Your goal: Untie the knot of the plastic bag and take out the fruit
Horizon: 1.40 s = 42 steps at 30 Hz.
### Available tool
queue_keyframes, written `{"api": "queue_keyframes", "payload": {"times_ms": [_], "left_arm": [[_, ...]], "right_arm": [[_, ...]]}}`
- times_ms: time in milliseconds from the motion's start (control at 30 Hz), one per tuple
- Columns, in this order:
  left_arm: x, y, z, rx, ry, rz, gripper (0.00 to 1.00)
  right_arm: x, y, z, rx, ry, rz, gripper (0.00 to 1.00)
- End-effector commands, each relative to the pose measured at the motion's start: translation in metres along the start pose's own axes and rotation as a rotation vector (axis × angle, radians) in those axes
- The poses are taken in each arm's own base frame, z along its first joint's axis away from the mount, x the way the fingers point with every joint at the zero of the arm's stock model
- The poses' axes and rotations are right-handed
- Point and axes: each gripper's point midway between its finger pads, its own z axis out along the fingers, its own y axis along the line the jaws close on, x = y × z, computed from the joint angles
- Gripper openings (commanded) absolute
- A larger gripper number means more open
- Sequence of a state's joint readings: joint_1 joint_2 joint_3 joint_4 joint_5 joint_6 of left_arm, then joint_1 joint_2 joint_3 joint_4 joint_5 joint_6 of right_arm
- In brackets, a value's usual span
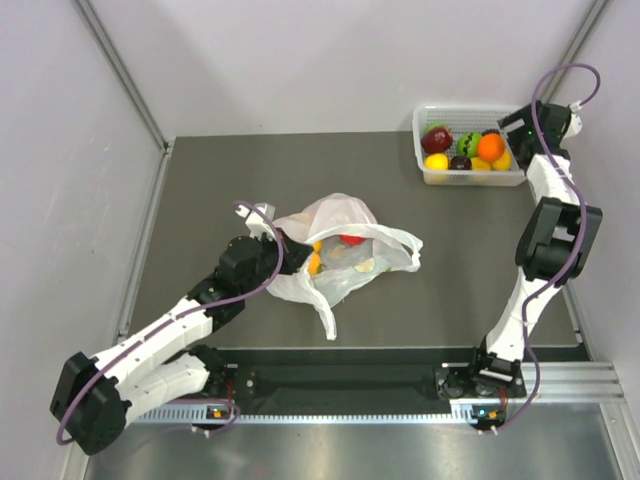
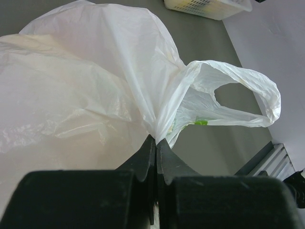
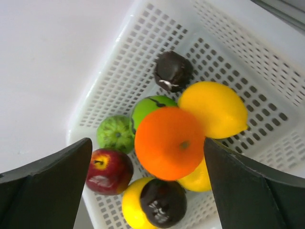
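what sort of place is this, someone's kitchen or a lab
Probably a robot lab test cell, not a kitchen: a dark table boxed in by white panels, left arm and right arm bolted at its near edge, and a plastic bag and basket of fruit as props.

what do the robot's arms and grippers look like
The left arm and right arm both have white link shells with bulky black joint housings. A purple cable loops along each. The left gripper and right gripper have matte black, wedge-shaped fingers.
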<state>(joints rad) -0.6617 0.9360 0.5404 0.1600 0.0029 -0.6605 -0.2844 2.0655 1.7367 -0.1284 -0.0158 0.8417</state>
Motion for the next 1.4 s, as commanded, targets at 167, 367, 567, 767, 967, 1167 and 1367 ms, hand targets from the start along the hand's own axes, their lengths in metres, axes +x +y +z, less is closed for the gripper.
{"api": "queue_keyframes", "payload": {"times_ms": [167, 367, 567, 767, 967, 1167, 1367], "left_arm": [[-0.013, -0.008, -0.006, 0.029, -0.035, 0.021, 0.00], [-0.011, 0.004, -0.015, -0.024, -0.040, 0.039, 0.00], [-0.001, 0.012, -0.023, -0.044, -0.007, 0.050, 0.00], [0.017, 0.024, -0.025, -0.071, 0.036, 0.044, 0.00], [0.033, 0.042, -0.028, -0.138, 0.085, 0.041, 0.00], [0.030, 0.049, -0.035, -0.183, 0.070, 0.028, 0.00], [0.030, 0.052, -0.036, -0.204, 0.062, 0.011, 0.00]], "right_arm": [[-0.049, 0.094, -0.069, -0.321, -0.069, -0.062, 1.00], [0.030, 0.122, -0.162, -0.572, 0.143, -0.251, 0.96], [0.136, 0.125, -0.275, -0.766, 0.296, -0.490, 0.92], [0.235, 0.116, -0.393, -1.008, 0.450, -0.684, 0.94], [0.304, 0.097, -0.458, -1.108, 0.568, -0.829, 0.91], [0.373, 0.070, -0.460, -1.087, 0.686, -0.918, 0.85], [0.426, 0.066, -0.447, -1.058, 0.734, -1.002, 0.80]]}}
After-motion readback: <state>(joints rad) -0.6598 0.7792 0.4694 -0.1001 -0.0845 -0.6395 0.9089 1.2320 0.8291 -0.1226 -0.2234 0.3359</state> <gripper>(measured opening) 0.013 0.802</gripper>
